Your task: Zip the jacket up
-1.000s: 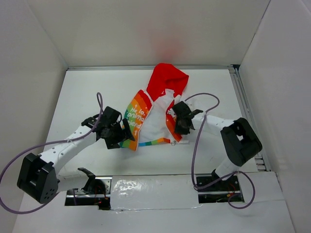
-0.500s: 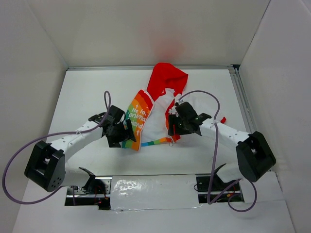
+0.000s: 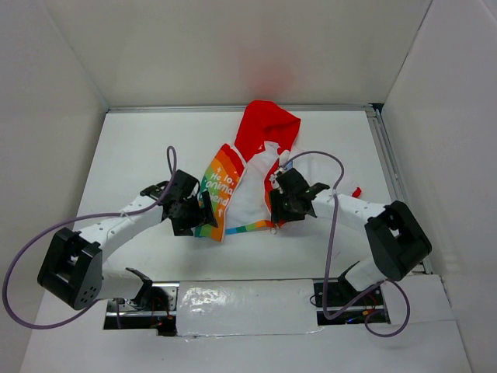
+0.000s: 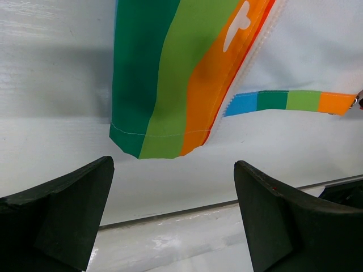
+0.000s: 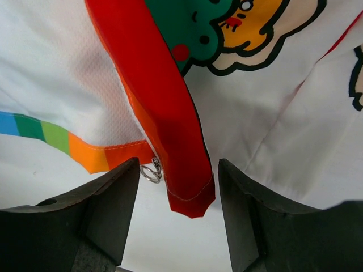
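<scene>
The jacket [image 3: 247, 179] lies open on the white table, red hood [image 3: 266, 126] at the back, white lining up. Its left rainbow panel [image 4: 176, 68] ends in a hem corner just ahead of my open left gripper [image 4: 173, 212], which is empty. My right gripper [image 5: 177, 195] is open over the right front's red bottom corner [image 5: 187, 192]. A small metal zipper ring [image 5: 150, 173] sits beside that corner, next to the rainbow hem strip [image 5: 68, 141]. Neither gripper holds fabric. The white zipper teeth [image 4: 255, 48] run along the orange edge.
White walls close in the table on three sides. A metal rail [image 3: 392, 179] runs along the right edge. The arm bases and a foil-taped strip [image 3: 233, 299] lie at the near edge. Purple cables loop from both arms.
My right arm has shifted slightly toward the near edge, and its gripper now sits over the jacket's right bottom corner. My left gripper has shifted slightly toward the rainbow panel's hem.
</scene>
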You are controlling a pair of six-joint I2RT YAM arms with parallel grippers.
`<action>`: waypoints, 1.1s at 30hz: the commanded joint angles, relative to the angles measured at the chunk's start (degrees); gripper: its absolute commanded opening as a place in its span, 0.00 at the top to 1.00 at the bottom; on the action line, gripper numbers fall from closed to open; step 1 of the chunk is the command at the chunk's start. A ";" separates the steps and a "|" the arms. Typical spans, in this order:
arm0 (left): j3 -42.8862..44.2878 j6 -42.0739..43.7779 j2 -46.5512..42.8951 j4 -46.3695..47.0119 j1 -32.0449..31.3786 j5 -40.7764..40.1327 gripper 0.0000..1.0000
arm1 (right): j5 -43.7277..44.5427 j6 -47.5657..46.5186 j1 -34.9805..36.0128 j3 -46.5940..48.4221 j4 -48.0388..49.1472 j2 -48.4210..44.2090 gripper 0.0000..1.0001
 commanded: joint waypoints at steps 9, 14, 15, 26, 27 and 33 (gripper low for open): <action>0.06 0.67 -1.63 -0.39 -0.02 -0.95 0.02 | 4.23 0.66 3.24 1.68 0.96 4.21 0.45; 0.15 0.76 -1.72 -0.39 -0.20 -0.86 0.03 | 5.02 1.37 4.39 2.04 0.96 3.25 0.50; 0.06 0.85 -1.81 -0.30 -0.11 -0.77 0.03 | 5.02 1.72 4.65 2.21 0.96 2.73 0.50; -0.64 1.02 -2.95 -0.12 -0.20 -0.51 0.03 | 7.83 2.77 4.92 2.47 -1.14 -3.60 0.42; -0.65 0.94 -3.39 -0.04 -0.29 -0.42 0.03 | 7.92 2.43 5.00 2.39 -1.14 -4.04 0.40; -1.17 1.02 -3.48 0.23 -0.20 -0.16 0.04 | 8.28 1.11 5.35 3.00 -1.50 -3.87 0.39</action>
